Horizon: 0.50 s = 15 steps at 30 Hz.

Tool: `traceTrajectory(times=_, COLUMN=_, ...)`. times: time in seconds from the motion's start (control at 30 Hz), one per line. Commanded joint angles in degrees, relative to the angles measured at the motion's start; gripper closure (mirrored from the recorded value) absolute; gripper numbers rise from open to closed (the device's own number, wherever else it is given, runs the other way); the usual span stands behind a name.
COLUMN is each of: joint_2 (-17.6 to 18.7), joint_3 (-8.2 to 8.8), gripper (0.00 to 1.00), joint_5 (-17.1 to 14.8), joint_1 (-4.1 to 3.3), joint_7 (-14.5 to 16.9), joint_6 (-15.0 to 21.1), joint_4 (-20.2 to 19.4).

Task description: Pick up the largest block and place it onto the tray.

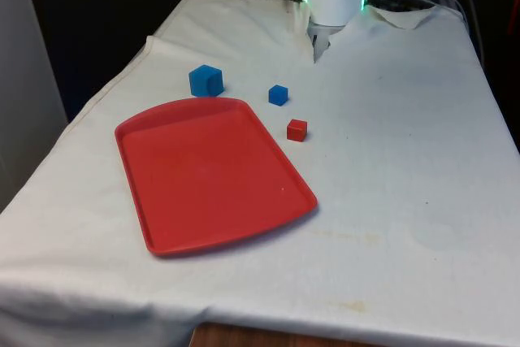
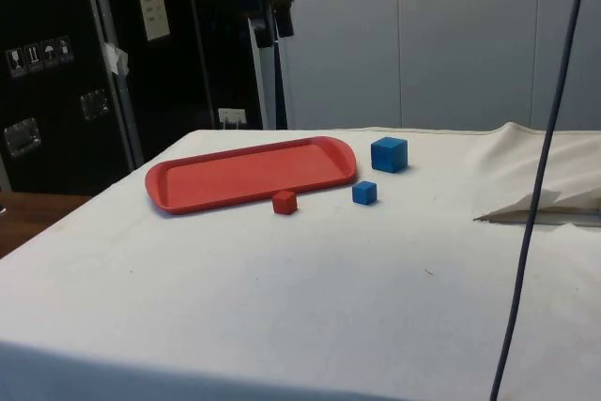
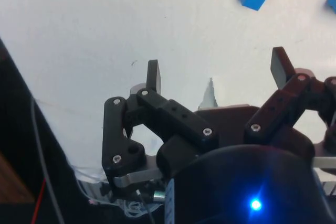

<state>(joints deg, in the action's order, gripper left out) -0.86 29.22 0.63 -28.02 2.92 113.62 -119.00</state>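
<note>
Wrist view: my gripper (image 3: 218, 72) hangs above bare cloth, fingers (image 3: 153, 75) spread wide, nothing between them. Large blue block (image 1: 205, 80): on the table (image 1: 406, 160), just beside the red tray's (image 1: 154, 233) far edge, not touching. Small blue block (image 1: 278, 94): near the tray's far corner. Small red block (image 1: 296, 129): just beside the tray's long edge.

Desk cloth (image 1: 390, 160): white fabric, matt, lightly creased. Tray (image 1: 162, 225): red plastic, smooth, slight sheen. Largest block (image 1: 205, 80): blue, matt. Gripper (image 3: 218, 72): black, matt.
</note>
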Motion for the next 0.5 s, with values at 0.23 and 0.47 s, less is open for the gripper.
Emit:
traceTrajectory(times=0.23, joint_2=-2.98, joint_3=0.34, gripper=0.0, joint_5=3.15, joint_1=1.03, joint_7=0.11, joint_6=2.52, joint_4=-4.58)
traceTrajectory(times=0.47, joint_2=-3.61, joint_3=1.15, gripper=0.0, joint_5=4.07, joint_1=1.66, joint_7=1.03, joint_6=2.92, joint_4=-6.25)
